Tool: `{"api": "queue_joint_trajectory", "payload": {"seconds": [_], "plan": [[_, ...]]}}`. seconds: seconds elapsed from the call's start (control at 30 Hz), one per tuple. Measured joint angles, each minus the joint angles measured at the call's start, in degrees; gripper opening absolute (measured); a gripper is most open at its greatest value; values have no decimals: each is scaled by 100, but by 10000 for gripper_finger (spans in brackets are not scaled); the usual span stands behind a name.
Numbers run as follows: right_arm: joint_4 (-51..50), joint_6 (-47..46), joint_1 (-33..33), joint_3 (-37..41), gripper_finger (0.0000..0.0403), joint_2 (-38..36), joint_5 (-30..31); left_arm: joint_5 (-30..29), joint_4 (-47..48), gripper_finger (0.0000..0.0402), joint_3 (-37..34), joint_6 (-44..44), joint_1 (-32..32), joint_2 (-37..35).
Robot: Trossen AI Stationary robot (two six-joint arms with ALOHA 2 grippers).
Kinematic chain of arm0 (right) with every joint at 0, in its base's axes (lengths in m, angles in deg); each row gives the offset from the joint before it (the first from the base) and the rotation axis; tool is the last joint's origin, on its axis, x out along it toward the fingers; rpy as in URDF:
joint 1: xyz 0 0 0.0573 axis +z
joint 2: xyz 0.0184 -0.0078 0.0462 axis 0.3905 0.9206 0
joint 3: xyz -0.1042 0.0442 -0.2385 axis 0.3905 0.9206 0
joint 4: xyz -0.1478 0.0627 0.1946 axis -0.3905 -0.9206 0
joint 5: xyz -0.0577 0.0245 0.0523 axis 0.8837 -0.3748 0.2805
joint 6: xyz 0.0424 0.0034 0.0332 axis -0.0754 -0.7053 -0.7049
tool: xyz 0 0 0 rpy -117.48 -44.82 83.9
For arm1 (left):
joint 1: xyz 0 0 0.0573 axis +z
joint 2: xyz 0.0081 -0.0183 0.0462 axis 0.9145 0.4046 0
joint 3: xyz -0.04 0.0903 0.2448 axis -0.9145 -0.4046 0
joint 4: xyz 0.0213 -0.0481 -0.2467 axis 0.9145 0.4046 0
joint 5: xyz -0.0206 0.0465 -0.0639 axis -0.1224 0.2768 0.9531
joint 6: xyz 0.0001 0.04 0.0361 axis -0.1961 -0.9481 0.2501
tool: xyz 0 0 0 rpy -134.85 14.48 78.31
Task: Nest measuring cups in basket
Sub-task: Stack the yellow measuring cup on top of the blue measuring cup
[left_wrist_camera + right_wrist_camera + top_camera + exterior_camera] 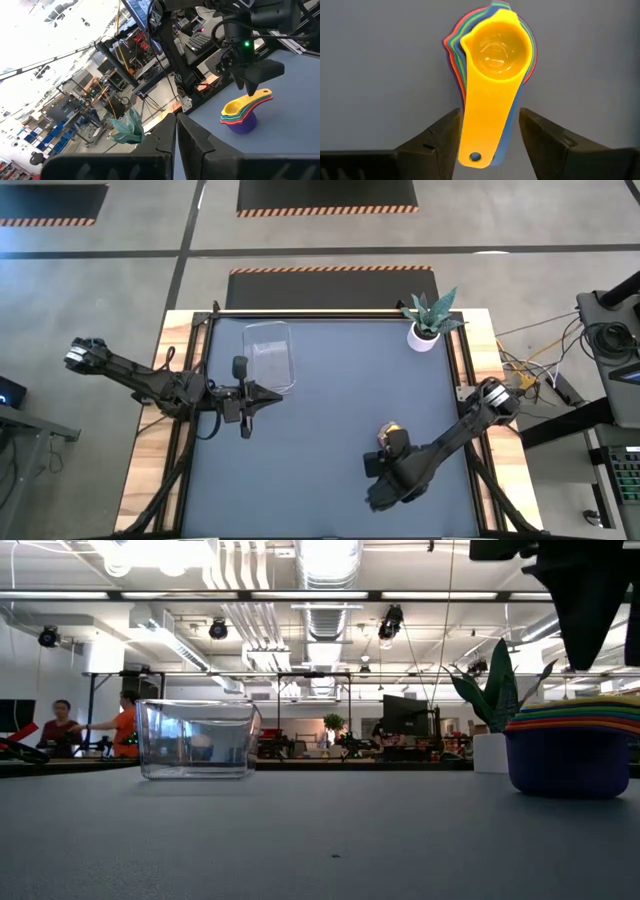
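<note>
Nested measuring cups (492,55) on the bench (330,400).
Right gripper (490,135) is held released astride the handles; left gripper (247,402) is clenched, empty.

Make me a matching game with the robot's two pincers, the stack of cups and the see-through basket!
Things:
1. left pincer
2. right pincer
3. stack of measuring cups
4. basket

States or places:
A. empty, at the far left of the table
B. open, one finger on each side of the yellow handle
C. shut, near the basket, holding nothing
D. nested on the table mat, yellow cup on top

Pairs: 1-C, 2-B, 3-D, 4-A
</note>
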Motion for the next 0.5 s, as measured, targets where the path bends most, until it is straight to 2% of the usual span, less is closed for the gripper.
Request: {"api": "queue_joint_trajectory", "payload": {"seconds": [0.13,0.3,0.4,0.5], "plan": [[315,257,-11,-2,155,-227,335,0,-1,0,0,0,-2,0],[1158,722,-101,-2,74,-168,581,0,-2,0,0,0,-2,0],[1519,986,-154,-2,25,-8,494,-2,2,0,0,0,0,0],[1489,1084,-195,13,13,107,46,-1,9,0,0,0,0,0]]}}
